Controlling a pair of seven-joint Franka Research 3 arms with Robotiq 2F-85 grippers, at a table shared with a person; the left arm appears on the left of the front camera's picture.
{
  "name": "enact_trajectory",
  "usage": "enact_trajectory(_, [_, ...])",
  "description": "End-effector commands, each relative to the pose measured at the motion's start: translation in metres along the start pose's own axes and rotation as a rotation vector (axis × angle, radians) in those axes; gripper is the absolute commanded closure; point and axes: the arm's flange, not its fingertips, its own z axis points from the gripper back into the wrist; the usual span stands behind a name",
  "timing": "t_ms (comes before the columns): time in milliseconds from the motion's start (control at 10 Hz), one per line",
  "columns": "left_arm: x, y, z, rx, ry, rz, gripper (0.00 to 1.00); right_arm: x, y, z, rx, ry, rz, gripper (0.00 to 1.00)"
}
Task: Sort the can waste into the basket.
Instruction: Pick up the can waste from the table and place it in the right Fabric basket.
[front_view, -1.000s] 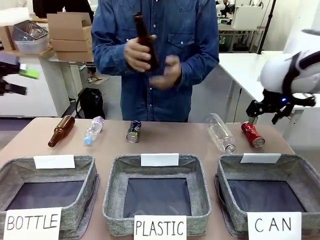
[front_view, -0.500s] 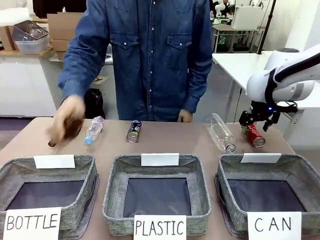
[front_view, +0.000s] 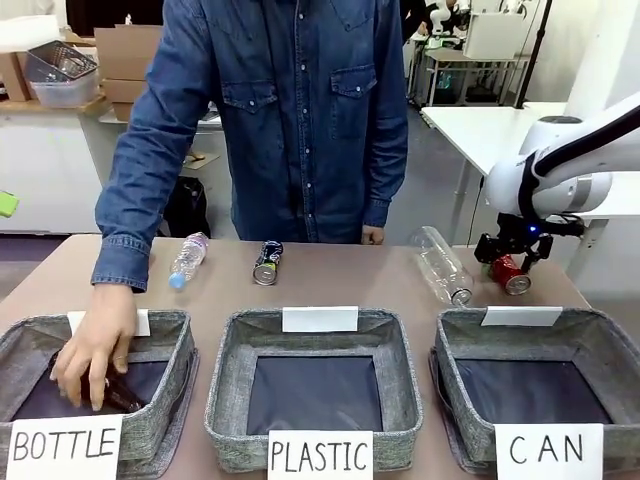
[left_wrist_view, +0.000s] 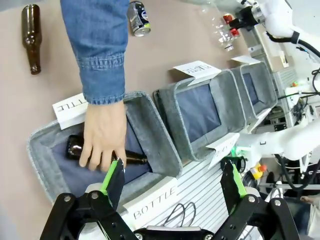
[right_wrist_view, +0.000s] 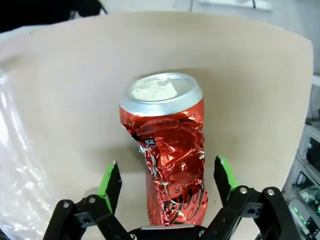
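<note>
Crushed shiny red can (right_wrist_view: 167, 165), silver end intact, lying on the worktop (front_view: 340, 285) just behind the CAN basket (front_view: 590, 322), straddled by right jaws, apart, unclamped. Dark blue-black can (front_view: 267, 262) well left of that basket; left jaws apart.

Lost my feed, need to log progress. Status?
Left gripper open, aloft. Right gripper open, straddling red can on table. Dark can untouched; CAN basket empty. Clear bottle lies close beside.
</note>
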Motion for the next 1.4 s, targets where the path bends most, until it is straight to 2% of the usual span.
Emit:
enact_trajectory(0, [0.000,-0.002,0.002,-0.004,-0.015,0.004,0.00,0.005,0.002,0.008,0.000,0.007,-0.012,0.60])
enact_trajectory(100, [0.000,-0.002,0.002,-0.004,-0.015,0.004,0.00,0.005,0.001,0.007,-0.013,0.002,-0.015,1.00])
enact_trajectory(200, [0.000,-0.002,0.002,-0.004,-0.015,0.004,0.00,0.005,0.002,0.007,-0.013,0.001,-0.013,0.65])
enact_trajectory(300, [0.000,-0.002,0.002,-0.004,-0.015,0.004,0.00,0.005,0.001,0.007,-0.016,-0.001,-0.013,1.00])
enact_trajectory(900, [0.000,-0.002,0.002,-0.004,-0.015,0.004,0.00,0.002,0.004,0.011,0.002,-0.007,0.001,1.00])
enact_trajectory(1300, [0.000,-0.002,0.002,-0.004,-0.015,0.004,0.00,-0.014,-0.002,0.043,0.004,-0.052,0.008,1.00])
